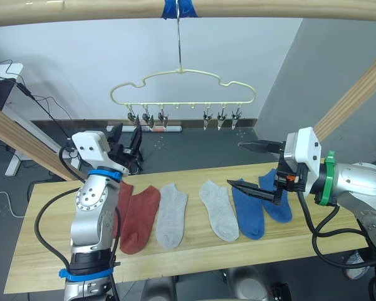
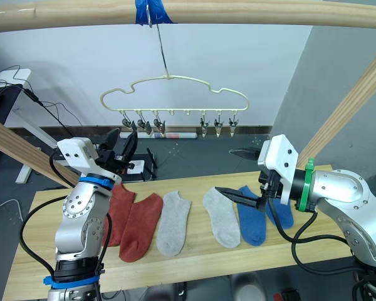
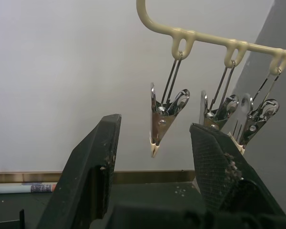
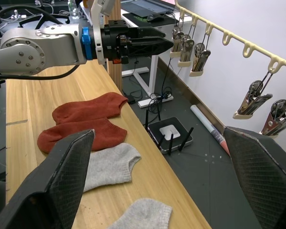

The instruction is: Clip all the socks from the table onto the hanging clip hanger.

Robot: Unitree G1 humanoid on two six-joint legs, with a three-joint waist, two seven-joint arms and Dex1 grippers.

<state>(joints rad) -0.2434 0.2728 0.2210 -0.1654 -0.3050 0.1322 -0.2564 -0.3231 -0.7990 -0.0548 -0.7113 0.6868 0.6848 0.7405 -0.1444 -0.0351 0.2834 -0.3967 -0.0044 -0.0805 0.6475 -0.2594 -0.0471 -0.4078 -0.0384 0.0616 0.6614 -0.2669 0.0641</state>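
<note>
A thick wooden pole (image 1: pixel 188 9) runs across the top, with blue tape (image 1: pixel 178 7) wrapped round its middle. Slanted wooden poles stand at either side, one at the left (image 1: pixel 25 141) and one at the right (image 1: pixel 354 94). Behind is a white wall (image 1: pixel 81 63) over a dark floor (image 1: pixel 194 150). A black router (image 4: pixel 170 135) with antennas sits on the floor, a white rolled tube lies along the wall's foot, and black cables (image 1: pixel 47 106) trail from a white stand (image 1: pixel 12 160) at the left.

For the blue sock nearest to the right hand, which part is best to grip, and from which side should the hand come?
Probably the cuff end of the outer blue sock, which points toward the table's far edge. The sock lies flat, so the open right hand would best come from above and pinch the cuff, leaving that edge free for a clip on the clip hanger.
</note>
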